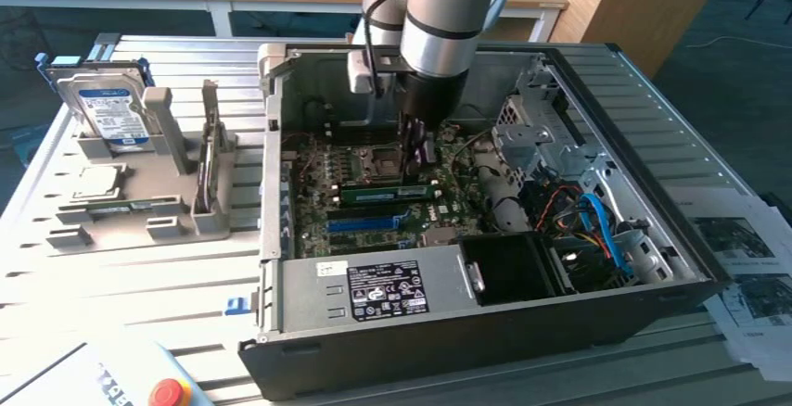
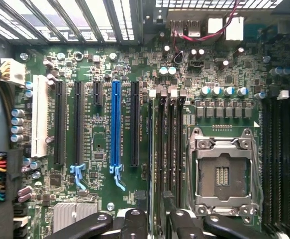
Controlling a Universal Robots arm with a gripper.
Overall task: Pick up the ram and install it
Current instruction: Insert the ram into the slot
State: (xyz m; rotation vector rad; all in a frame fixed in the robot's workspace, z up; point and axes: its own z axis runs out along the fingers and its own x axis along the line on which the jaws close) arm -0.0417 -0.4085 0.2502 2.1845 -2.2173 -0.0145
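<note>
The end effector [image 1: 417, 158] is seen lowered inside the open computer case [image 1: 520, 332], just above the motherboard [image 1: 319, 188]. Its fingers [image 2: 135, 221] are held part-way apart with a dark gap between them, and nothing is seen clamped there. The ram [image 1: 386, 188] is found just below the end effector, standing on edge along a memory slot beside the processor socket [image 2: 222, 174]. It is judged to be resting in the slot, though whether it is fully seated cannot be told. Its long axis runs along the slot, across the exterior view from left to right, in line with the gap between the fingers rather than across it. The end effector is placed over the ram's end toward the exterior view's right, so most of the stick extends away toward the exterior view's left. The long blue slot [image 2: 116, 124] lies well aside from the fingers. The case is carried on the slatted worktop [image 1: 148, 276].
</note>
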